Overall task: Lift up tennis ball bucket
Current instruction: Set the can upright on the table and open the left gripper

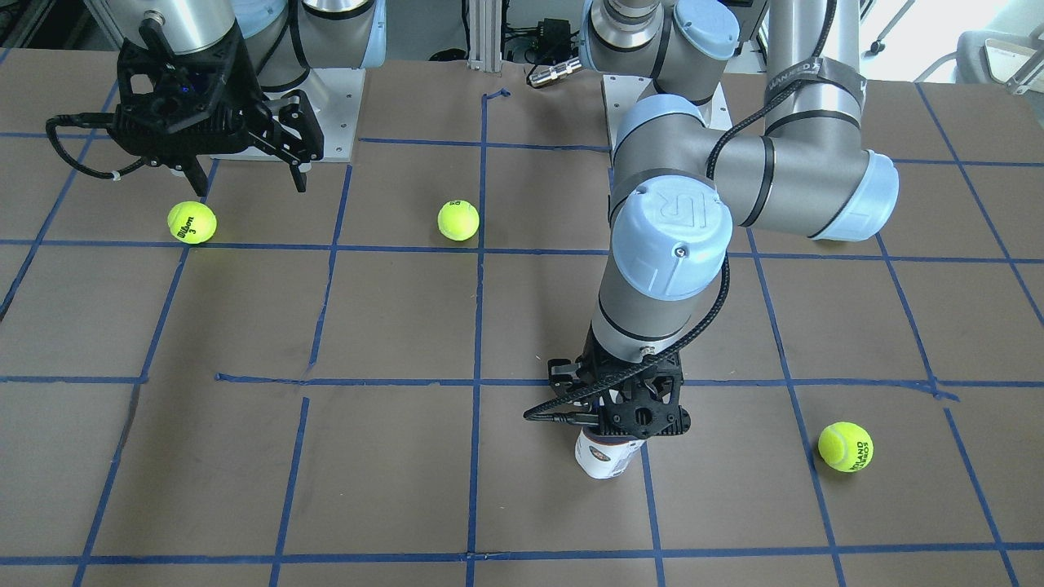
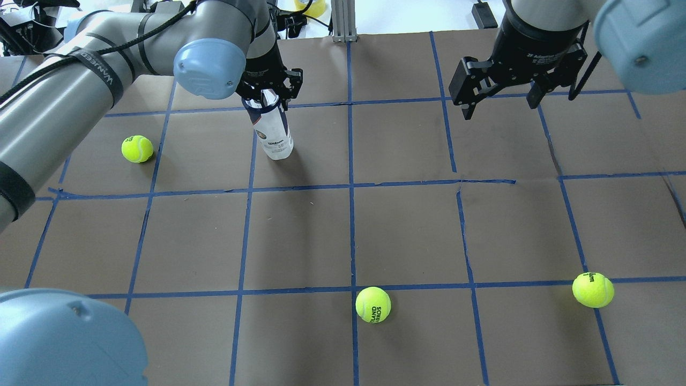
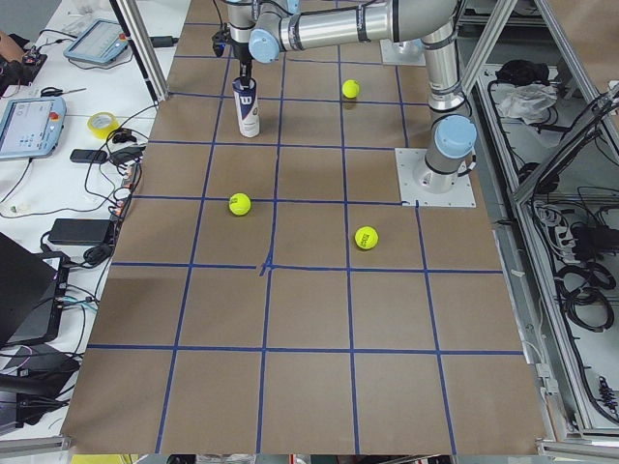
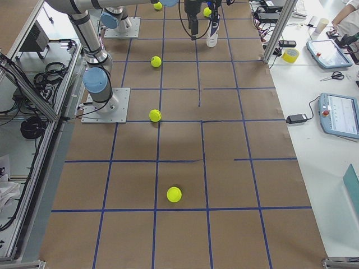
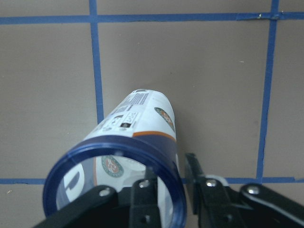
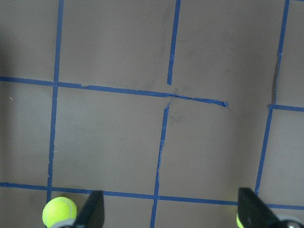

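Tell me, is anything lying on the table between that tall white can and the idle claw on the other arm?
No. In the overhead view, only bare brown table with blue tape lines separates the tennis ball bucket from the right end effector.

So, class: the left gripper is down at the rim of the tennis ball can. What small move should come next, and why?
Probably opening wider to let go of the can, then rising away empty. The left gripper is opening around the rim of the tennis ball bucket, one finger inside and one outside, and the can still seems to stand upright on the table. The right gripper hangs open, well away.

Bright even lighting, soft shadows, sharp focus.
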